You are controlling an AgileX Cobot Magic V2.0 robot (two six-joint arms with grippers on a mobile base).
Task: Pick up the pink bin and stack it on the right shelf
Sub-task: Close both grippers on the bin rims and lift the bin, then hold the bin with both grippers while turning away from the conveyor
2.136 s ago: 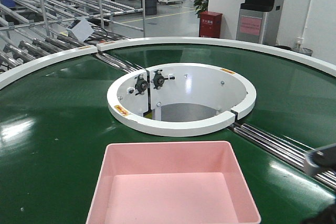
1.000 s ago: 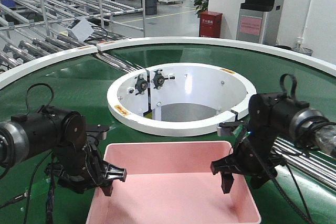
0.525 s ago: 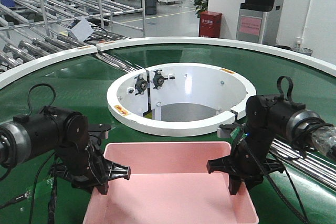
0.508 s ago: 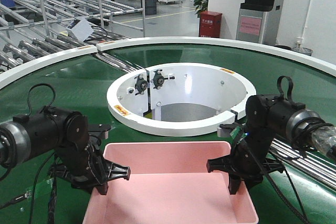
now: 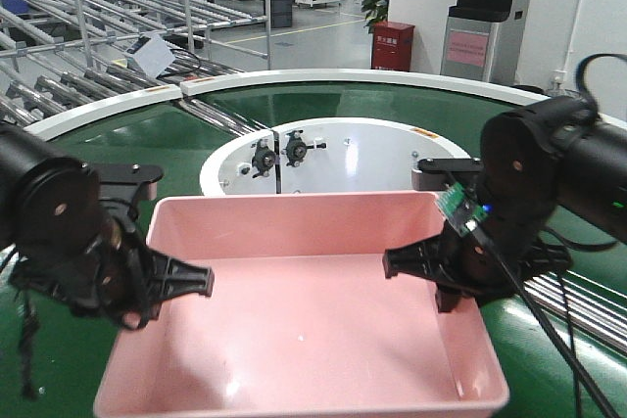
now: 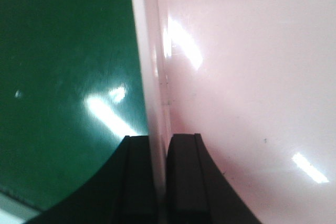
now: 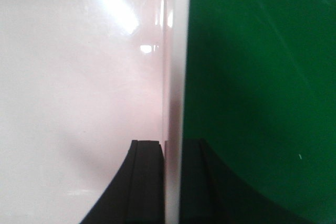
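Holding the pink bin (image 5: pixel 304 330) by both side walls. The left tool (image 6: pixel 157 145) is clamped on the left wall, one black finger (image 6: pixel 139 177) outside and one inside. The right tool (image 7: pixel 172 148) is clamped the same way on the right wall. The bin hangs between the two tools and looks clear of the green belt (image 5: pixel 118 144) below them. Its far rim partly covers the white ring (image 5: pixel 392 159) beyond the tools. The right shelf is not in any view, so I cannot place it.

Step in hand, as I judge it: carry the bin across to the shelf. To do it well:
- Keep both tools at the same height so the bin stays level.
- Keep their spacing fixed. Pulling apart could slip a wall out of the fingers, and pushing in would bow the tray.
- Swing both arms together, slowly.
- Keep the grip deep on the wall, under the rim.

Materials: the bin is glossy pale-pink plastic, with highlights across the floor. It is shallow and wide, with smooth sloping walls and rounded corners. The walls are thin and likely flex a bit and are slippery. The belt is shiny dark green. The tool fingers are matte black and flat-faced.
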